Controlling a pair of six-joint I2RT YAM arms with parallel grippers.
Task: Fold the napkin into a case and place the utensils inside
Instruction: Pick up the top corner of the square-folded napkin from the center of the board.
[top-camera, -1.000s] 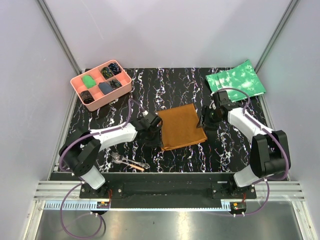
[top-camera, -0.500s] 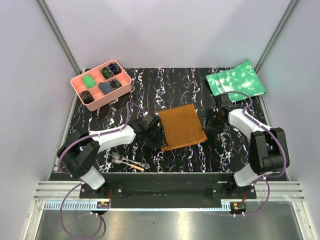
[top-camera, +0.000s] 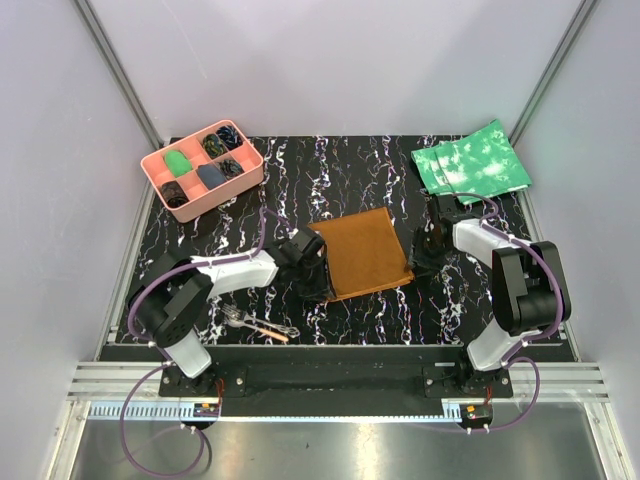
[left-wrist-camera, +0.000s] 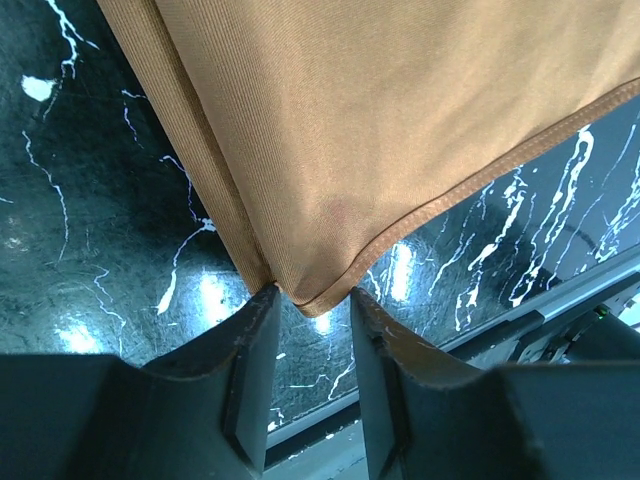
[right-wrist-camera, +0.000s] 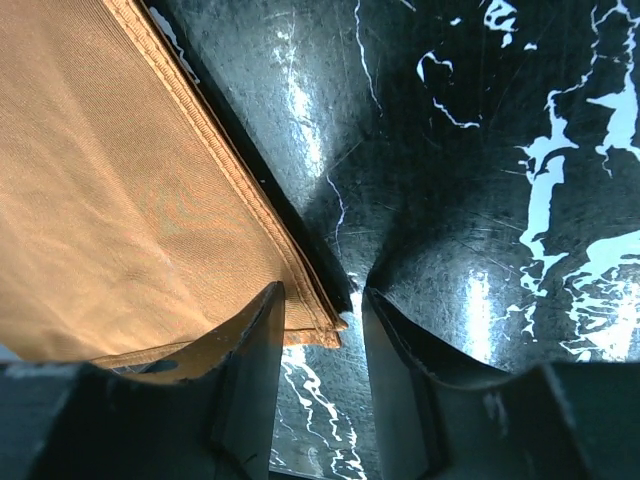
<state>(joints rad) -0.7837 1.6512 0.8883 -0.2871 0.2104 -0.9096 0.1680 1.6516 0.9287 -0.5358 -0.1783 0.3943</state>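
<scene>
The rust-brown napkin (top-camera: 362, 252) lies flat mid-table, folded in layers with doubled edges. My left gripper (top-camera: 319, 287) is low at its near-left corner. In the left wrist view the open jaws (left-wrist-camera: 314, 295) straddle that corner of the napkin (left-wrist-camera: 400, 130), and the cloth tip sits between the fingertips. My right gripper (top-camera: 414, 262) is at the near-right corner. In the right wrist view it (right-wrist-camera: 322, 292) is open around the corner of the napkin (right-wrist-camera: 120, 200). The fork (top-camera: 236, 317) and the slim piece with an orange end (top-camera: 272, 331) lie near the front left.
A pink compartment tray (top-camera: 225, 192) with small items stands at the back left. Green mottled cloths (top-camera: 470, 160) lie at the back right. The black marbled table's front edge (top-camera: 330, 347) runs just behind the arm bases.
Both grippers have moved nearer along the napkin's side edges, down to its two near corners. The napkin and the utensils have not moved.
</scene>
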